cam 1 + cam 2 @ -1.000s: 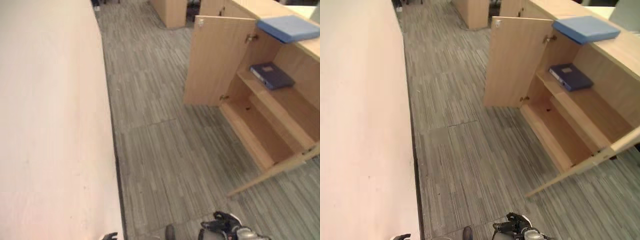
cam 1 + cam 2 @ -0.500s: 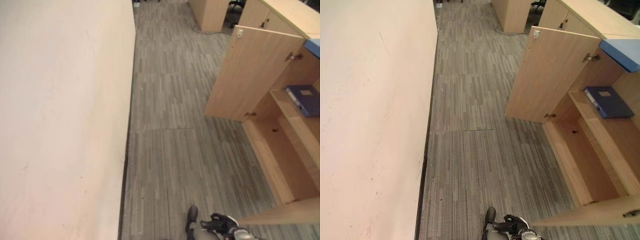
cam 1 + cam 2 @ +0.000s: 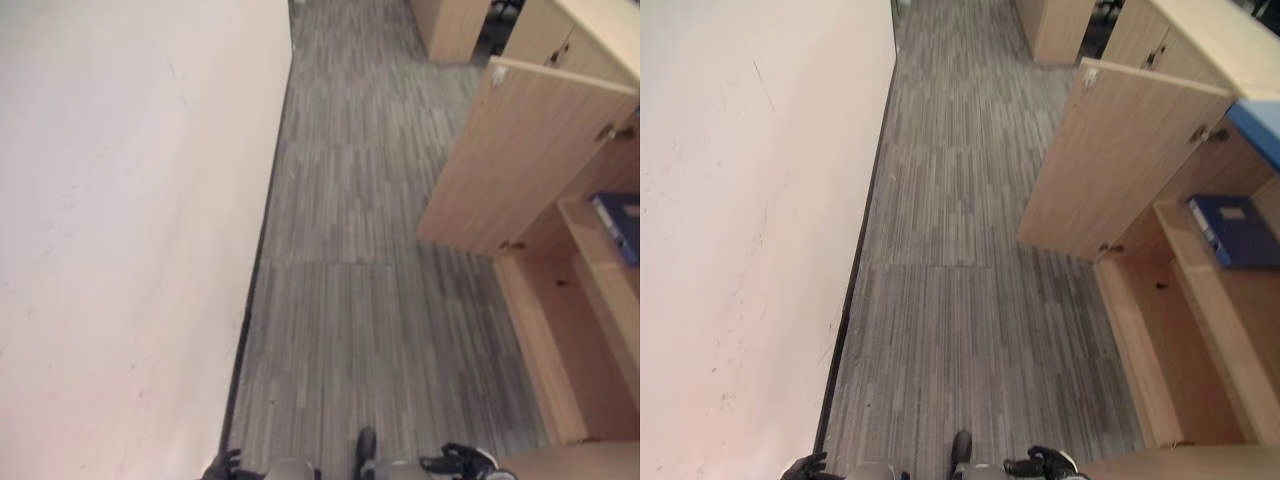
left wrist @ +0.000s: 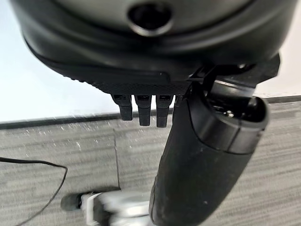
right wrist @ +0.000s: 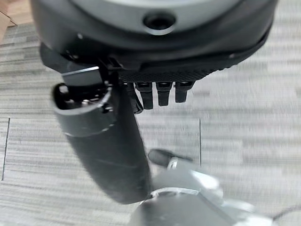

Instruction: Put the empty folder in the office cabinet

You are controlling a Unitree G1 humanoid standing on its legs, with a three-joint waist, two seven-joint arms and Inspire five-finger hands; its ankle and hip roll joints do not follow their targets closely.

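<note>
Nearest, at the bottom edge of the eye views, both hands hang low over the floor (image 3: 970, 330). The left hand (image 3: 805, 467) shows by the foot of the wall (image 3: 740, 220); the right hand (image 3: 1045, 464) shows further right, near the lower corner of the cabinet (image 3: 1200, 330). In their wrist views the left hand (image 4: 141, 110) and right hand (image 5: 157, 96) each hang with fingers relaxed downward and nothing in them.

Further off on the right, the cabinet stands open, its door (image 3: 1110, 165) swung out toward the aisle. On its shelf lies a dark blue folder (image 3: 1232, 230), flat, its long axis running roughly near to far. A light blue folder (image 3: 1257, 128) lies on the cabinet top at the right edge; I cannot tell which one is the empty one.

The coming move turns on this: both folders lie to the right and far from the hands, well apart from them, and the right hand is the nearer one.

Against the frames of a second ago, the whole view has swung left: the wall takes up more of it and the cabinet has slid toward the right edge. That is the camera moving; the folders sit as they did.
</note>
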